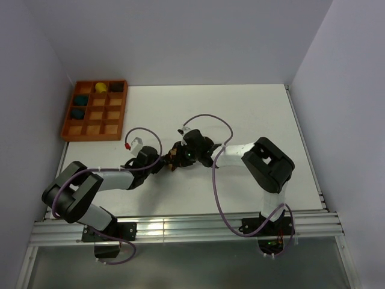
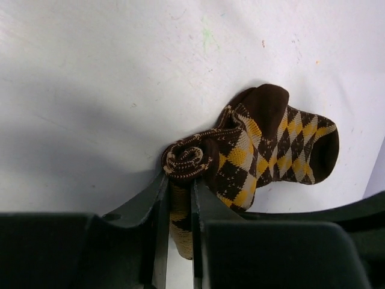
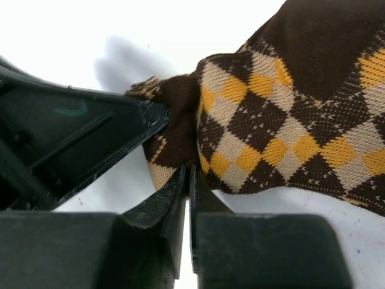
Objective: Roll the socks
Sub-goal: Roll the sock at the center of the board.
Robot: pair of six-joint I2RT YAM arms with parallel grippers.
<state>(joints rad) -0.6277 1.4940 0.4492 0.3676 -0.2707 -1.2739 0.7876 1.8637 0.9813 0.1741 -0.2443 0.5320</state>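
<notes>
The socks (image 1: pixel 172 158) lie mid-table between my two grippers, dark brown with tan and yellow diamonds. In the left wrist view one end of the socks (image 2: pixel 271 144) is wound into a tight coil, with the brown toe and cuff spread to the right. My left gripper (image 2: pixel 178 180) is shut on the rolled part, and fabric fills the space between its fingers. My right gripper (image 3: pixel 189 171) is shut to a thin slit, with its tips at the edge of the socks (image 3: pixel 289 120). The two grippers (image 1: pixel 163 161) (image 1: pixel 179 155) nearly touch.
An orange compartment tray (image 1: pixel 66 129) stands at the back left. It holds two teal sock balls (image 1: pixel 82 100) and a yellow one (image 1: pixel 101 87). The left finger (image 3: pixel 90 138) crowds the right wrist view. White walls close in the table's sides and back.
</notes>
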